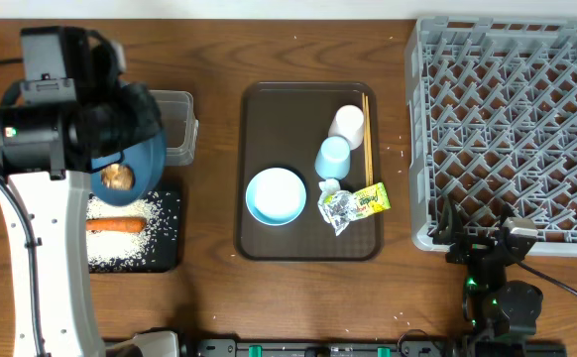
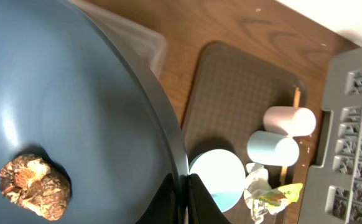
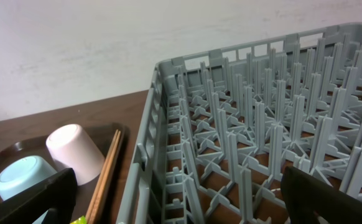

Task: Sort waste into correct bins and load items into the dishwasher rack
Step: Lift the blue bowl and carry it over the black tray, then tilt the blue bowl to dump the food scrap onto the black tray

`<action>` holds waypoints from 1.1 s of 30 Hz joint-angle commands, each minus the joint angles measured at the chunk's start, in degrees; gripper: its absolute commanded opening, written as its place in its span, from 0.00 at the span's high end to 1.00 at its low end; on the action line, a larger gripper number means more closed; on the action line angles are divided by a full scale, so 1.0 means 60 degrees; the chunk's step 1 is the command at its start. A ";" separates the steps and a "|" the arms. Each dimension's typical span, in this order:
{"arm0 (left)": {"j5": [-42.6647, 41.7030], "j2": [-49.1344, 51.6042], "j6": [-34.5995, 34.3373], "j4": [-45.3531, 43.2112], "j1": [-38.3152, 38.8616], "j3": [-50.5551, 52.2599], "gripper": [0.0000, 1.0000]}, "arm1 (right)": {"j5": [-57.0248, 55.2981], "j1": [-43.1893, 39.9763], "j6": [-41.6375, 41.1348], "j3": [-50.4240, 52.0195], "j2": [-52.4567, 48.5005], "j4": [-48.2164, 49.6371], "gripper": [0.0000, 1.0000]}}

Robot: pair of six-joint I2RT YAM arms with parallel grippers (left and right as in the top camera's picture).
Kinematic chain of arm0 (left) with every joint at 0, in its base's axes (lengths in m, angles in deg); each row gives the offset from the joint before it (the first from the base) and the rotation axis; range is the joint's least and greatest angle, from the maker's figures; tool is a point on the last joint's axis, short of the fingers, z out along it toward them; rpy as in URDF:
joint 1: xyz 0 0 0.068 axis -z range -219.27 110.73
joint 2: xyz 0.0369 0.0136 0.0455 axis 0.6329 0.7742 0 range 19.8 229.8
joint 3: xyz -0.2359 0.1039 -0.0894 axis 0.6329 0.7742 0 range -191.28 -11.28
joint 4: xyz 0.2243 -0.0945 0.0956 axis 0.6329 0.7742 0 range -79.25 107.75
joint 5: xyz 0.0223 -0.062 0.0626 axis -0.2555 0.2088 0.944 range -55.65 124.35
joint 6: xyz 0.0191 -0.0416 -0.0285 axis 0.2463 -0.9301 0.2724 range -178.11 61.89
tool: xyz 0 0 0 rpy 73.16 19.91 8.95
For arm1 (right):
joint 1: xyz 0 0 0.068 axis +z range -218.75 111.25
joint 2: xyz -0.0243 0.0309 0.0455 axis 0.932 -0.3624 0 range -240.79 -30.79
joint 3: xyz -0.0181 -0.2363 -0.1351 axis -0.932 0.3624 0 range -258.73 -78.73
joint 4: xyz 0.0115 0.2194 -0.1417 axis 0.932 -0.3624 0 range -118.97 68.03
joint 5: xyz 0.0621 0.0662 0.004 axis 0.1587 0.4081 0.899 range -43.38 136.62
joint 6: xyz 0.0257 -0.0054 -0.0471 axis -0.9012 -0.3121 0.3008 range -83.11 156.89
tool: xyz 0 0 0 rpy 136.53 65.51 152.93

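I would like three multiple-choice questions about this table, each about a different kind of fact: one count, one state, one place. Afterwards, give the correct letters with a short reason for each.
1. How many cups are on the brown tray?
A. one
B. two
C. four

2. The left gripper is
A. open and empty
B. shut on the rim of the blue dish
C. shut on a cup

3. The carrot lies
A. on the brown tray
B. on the blue dish
C. on the black tray

Answers:
1. B: only a whitish cup and a light blue cup are there.
2. B: the left wrist view shows its fingers pinching the dish's edge.
3. C: the overhead view shows it among white rice on that tray.
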State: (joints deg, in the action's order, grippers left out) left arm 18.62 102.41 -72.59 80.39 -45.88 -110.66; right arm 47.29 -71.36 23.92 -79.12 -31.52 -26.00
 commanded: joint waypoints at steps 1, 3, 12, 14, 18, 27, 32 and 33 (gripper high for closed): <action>-0.0834 -0.0051 -0.0033 -0.0197 -0.0692 0.0532 0.94 | 0.0069 -0.0149 0.0033 0.0011 0.0015 -0.0036 0.01; -0.1439 -0.0051 -0.0033 -0.0412 -0.1166 0.0907 0.94 | 0.0069 -0.0149 0.0033 0.0011 0.0015 -0.0036 0.01; -0.4473 -0.0047 0.0769 -0.1457 -0.3850 0.2667 0.94 | 0.0069 -0.0149 0.0033 0.0011 0.0011 -0.0036 0.01; -0.4783 -0.0047 0.0769 -0.1661 -0.4382 0.3045 0.94 | 0.0069 -0.0149 0.0033 0.0011 0.0011 -0.0036 0.01; -0.5730 -0.0047 0.0911 -0.2226 -0.5289 0.3796 0.94 | 0.0069 -0.0149 0.0033 0.0011 0.0011 -0.0036 0.01; -0.8371 -0.0047 0.0984 -0.2918 -0.6575 0.4528 0.94 | 0.0069 -0.0149 0.0033 0.0011 0.0011 -0.0036 0.01; -0.9027 -0.0047 0.0980 -0.2911 -0.7012 0.4528 0.94 | 0.0069 -0.0149 0.0033 0.0011 0.0011 -0.0036 0.01; -0.9114 -0.0044 0.0976 -0.2907 -0.7067 0.4528 0.94 | 0.0069 -0.0149 0.0033 0.0011 0.0011 -0.0036 0.01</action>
State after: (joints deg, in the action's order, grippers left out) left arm -29.92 102.52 -68.13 63.17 -87.12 -83.58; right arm 47.29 -71.36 23.92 -79.12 -31.52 -26.00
